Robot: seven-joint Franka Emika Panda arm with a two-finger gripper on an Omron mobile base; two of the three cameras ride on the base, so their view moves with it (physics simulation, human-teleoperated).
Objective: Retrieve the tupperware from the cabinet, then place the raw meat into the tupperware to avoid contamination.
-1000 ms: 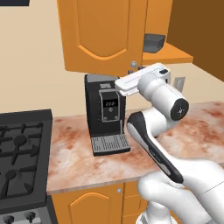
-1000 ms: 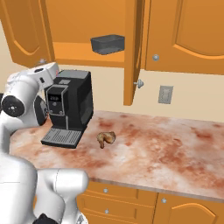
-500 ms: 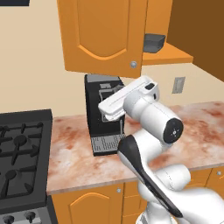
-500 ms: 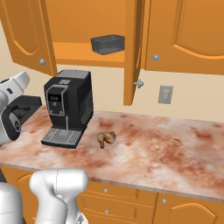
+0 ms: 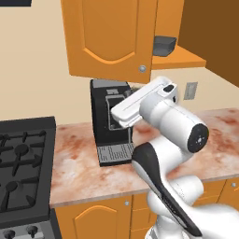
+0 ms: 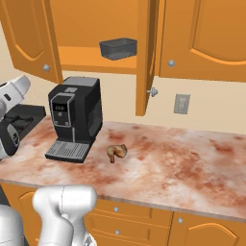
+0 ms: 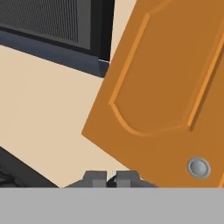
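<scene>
The claw was closed on nothing, aimed at a swung-open door of the cabinet. The tupperware sat on the cabinet shelf, while the raw meat lay on the tabletop just beside the coffee machine.

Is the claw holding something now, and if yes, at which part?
Nothing is held. The claw is shut on empty air, facing the cabinet door.
</scene>
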